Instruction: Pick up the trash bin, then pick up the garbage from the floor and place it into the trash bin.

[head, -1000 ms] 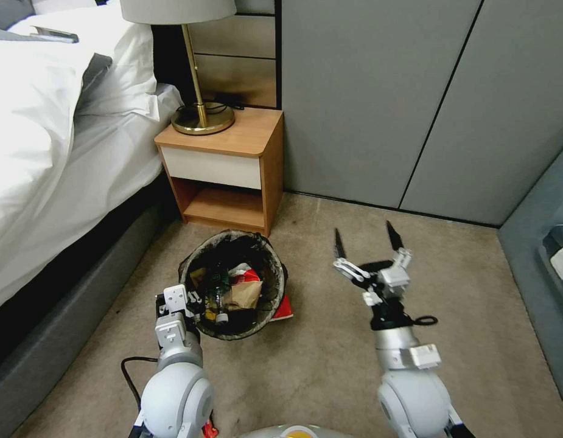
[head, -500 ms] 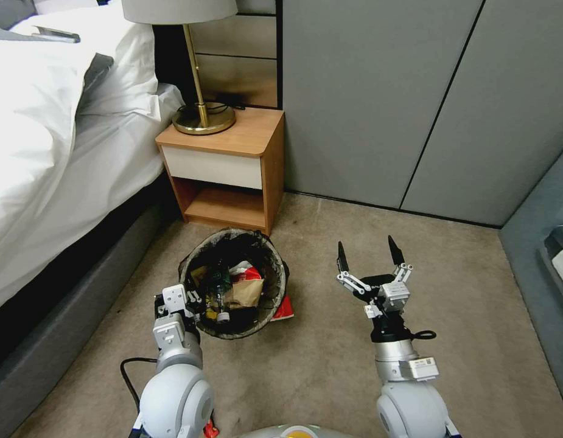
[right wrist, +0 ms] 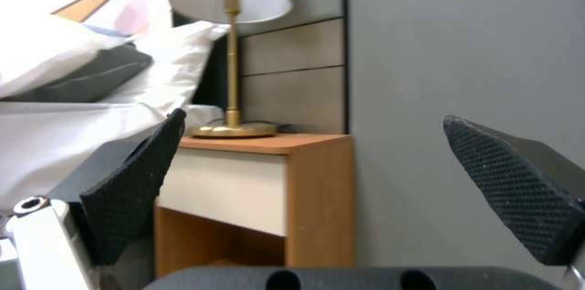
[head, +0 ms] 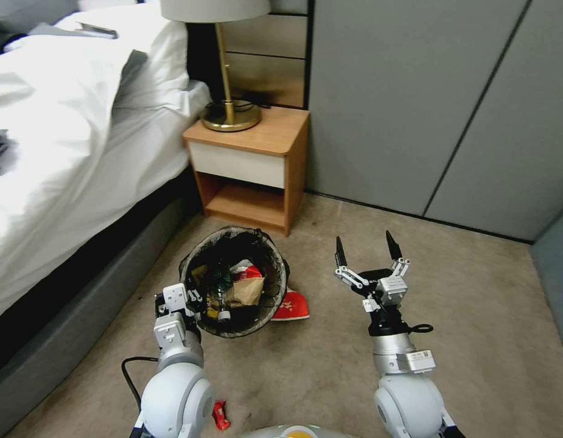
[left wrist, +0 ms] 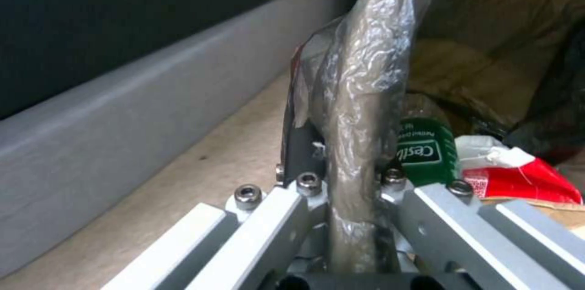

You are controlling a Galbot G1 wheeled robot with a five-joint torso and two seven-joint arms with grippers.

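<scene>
Left gripper (head: pixel 193 302) jaws clamped on trash bin (head: pixel 232 281) rim; right gripper (head: pixel 365 249) jaws apart, nearer the red snack packet (head: pixel 291 306) lying floor-level to its left, beside bin.

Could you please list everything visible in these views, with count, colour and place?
Round bin with dark plastic liner: one, lifted off the carpet before the nightstand, rim held by the left gripper.
Litter inside the bin: several pieces, including a green-labelled clear bottle, a red-and-white packet and a brown wrapper.
Red-and-white snack packet: one, on the carpet, by the bin's right side.
Small red scrap: one, on the carpet by the left arm.
Wooden nightstand with white drawer: one, beside the bed.
Brass lamp with white shade: one, on the nightstand.
Bed with white linen: one, at left.
Grey wall panels: behind.
Left gripper: jaws clamped on the bin's rim.
Right gripper: jaws open, over bare carpet.
</scene>
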